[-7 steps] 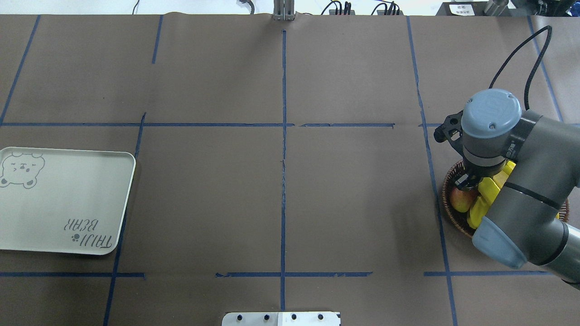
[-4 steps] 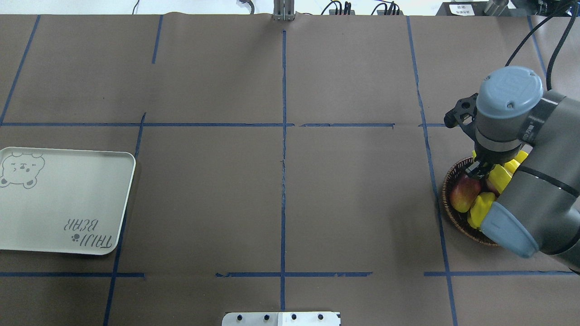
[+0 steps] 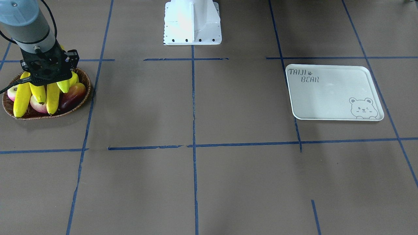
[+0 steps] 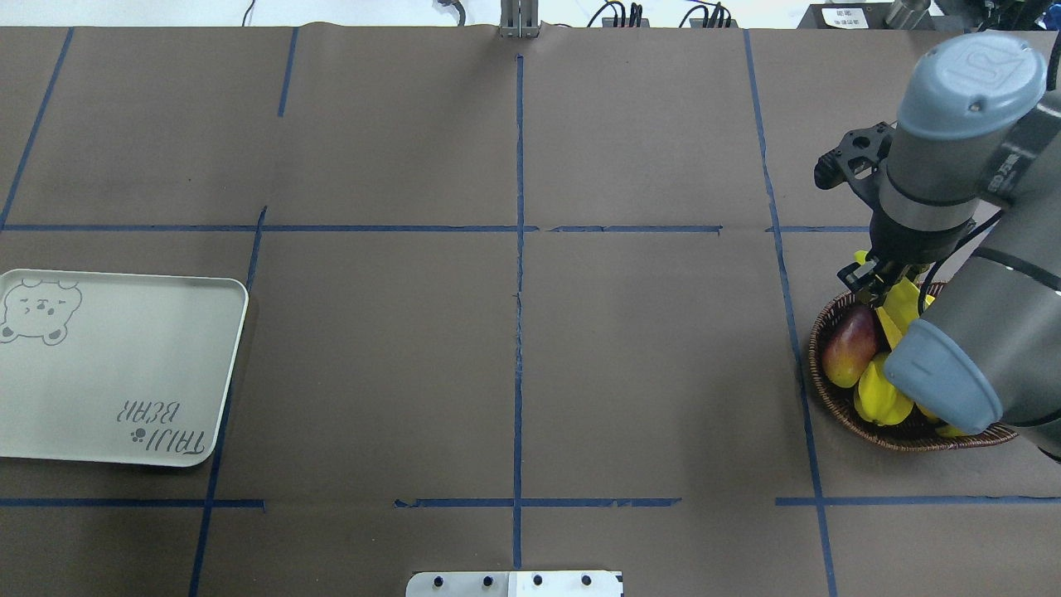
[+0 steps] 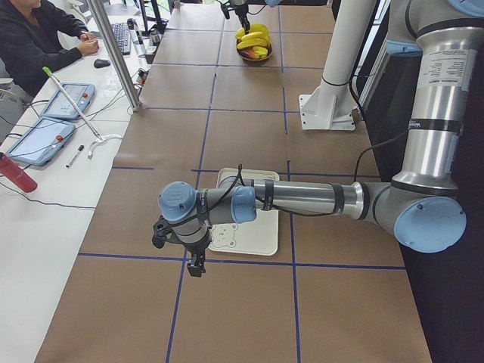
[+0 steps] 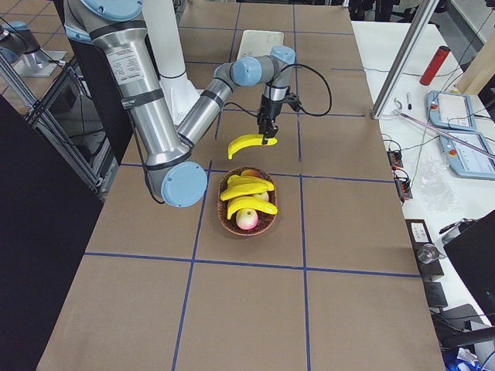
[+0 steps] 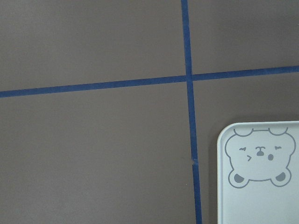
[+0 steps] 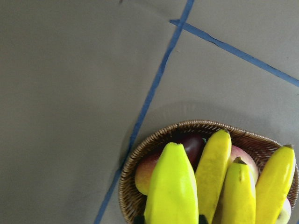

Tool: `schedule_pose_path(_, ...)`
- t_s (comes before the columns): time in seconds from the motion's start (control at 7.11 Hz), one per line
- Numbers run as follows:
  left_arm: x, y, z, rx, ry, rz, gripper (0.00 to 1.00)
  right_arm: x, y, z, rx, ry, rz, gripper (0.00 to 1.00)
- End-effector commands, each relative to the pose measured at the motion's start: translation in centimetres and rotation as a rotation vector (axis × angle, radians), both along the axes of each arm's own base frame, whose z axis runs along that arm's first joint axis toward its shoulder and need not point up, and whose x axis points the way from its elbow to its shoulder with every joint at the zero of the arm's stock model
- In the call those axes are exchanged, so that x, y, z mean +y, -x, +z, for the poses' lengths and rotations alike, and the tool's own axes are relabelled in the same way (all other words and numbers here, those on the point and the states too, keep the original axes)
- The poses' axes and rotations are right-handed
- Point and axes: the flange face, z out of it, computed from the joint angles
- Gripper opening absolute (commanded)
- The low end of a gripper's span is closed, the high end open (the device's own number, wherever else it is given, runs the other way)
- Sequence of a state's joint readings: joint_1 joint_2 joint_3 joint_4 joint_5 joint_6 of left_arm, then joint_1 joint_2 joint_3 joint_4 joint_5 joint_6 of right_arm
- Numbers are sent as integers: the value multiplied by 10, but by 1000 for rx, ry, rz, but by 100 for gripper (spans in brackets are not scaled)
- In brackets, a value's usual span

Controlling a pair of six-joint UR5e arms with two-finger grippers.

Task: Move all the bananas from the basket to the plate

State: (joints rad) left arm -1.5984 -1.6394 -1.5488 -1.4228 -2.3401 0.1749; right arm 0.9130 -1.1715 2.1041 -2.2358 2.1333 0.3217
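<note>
My right gripper (image 4: pixel 869 286) is shut on one end of a bright-yellow banana (image 6: pixel 247 144) and holds it in the air above and just beyond the wicker basket (image 6: pixel 224 218). In the right wrist view this banana (image 8: pixel 170 186) hangs large at the bottom centre. Four more bananas (image 8: pixel 212 163) lie in the basket (image 4: pixel 821 385). The pale bear plate (image 4: pixel 116 373) sits bare at the far left. My left gripper (image 5: pixel 195 265) hovers off the plate's (image 5: pixel 261 238) corner. I cannot tell whether it is open or shut.
Reddish apples or mangoes (image 4: pixel 850 352) lie in the basket beside the bananas. Blue tape lines cross the brown table. The robot's white base (image 3: pixel 192 23) stands at the near edge. An operator and tablets are on a side table (image 5: pixel 53 128).
My right gripper has risen and moved toward the table's far side, lifting one banana up out of the basket. The plate has not moved.
</note>
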Motion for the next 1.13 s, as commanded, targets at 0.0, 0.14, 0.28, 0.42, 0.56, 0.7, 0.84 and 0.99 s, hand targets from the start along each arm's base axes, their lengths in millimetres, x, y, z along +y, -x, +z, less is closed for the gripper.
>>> schedule_pose_path(0.0,-7,-3,-37,-3,2,-76,100,-11,6,-62,-161,44,155,0)
schedule_pose_path(0.14,-16,-29,-68,-1,-17,-92,100,-21,16,-80,-280,35,285,0)
schedule_pose_path(0.28,-25,-58,-97,9,-15,-126,100,-22,32,-94,-406,63,404,0)
schedule_pose_path(0.42,-39,-96,-126,69,46,-172,100,-24,43,-108,-503,76,511,0)
schedule_pose_path(0.56,-46,-129,-165,147,108,-222,100,-17,55,-123,-596,67,644,0)
schedule_pose_path(0.7,-51,-176,-219,197,187,-290,100,-7,74,-141,-673,32,754,0)
schedule_pose_path(0.84,-46,-242,-280,245,263,-318,100,5,99,-156,-693,-47,815,0)
schedule_pose_path(0.99,-46,-298,-333,280,336,-347,100,25,132,-171,-708,-139,893,0)
